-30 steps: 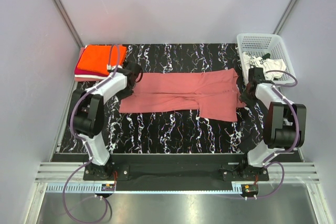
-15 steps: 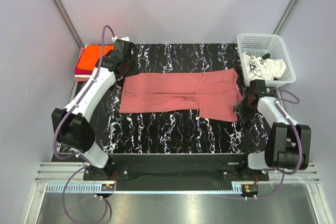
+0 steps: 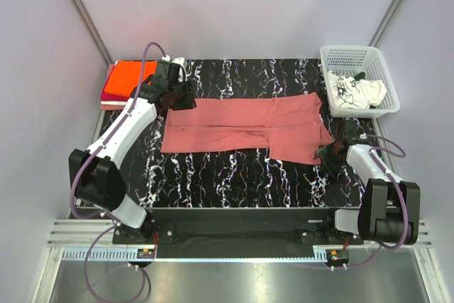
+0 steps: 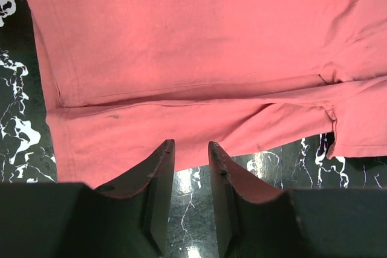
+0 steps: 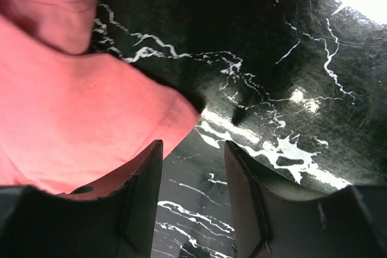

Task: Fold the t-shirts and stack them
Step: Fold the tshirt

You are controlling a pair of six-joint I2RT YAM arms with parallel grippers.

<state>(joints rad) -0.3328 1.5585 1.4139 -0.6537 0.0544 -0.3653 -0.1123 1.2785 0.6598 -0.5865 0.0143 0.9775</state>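
A dusty rose-red t-shirt [image 3: 245,127] lies spread flat across the black marble table [image 3: 234,182]. My left gripper [image 3: 188,98] hovers over the shirt's far left corner, open by a narrow gap and empty. In the left wrist view the shirt [image 4: 193,58] fills the frame beyond that gripper [image 4: 191,144]. My right gripper [image 3: 324,152] is low at the shirt's near right corner, open and empty. In the right wrist view the shirt's corner [image 5: 91,119] lies just left of that gripper [image 5: 193,144]. Folded orange and magenta t-shirts [image 3: 129,80] are stacked at the back left.
A white mesh basket [image 3: 369,53] stands at the back right and holds a crumpled white t-shirt with black print [image 3: 358,91]. Grey walls close in the table on three sides.
My left arm lifted, stretched out, and now hovers over the shirt's far left corner. My right gripper moved nearer along the shirt's right edge to its near right corner.
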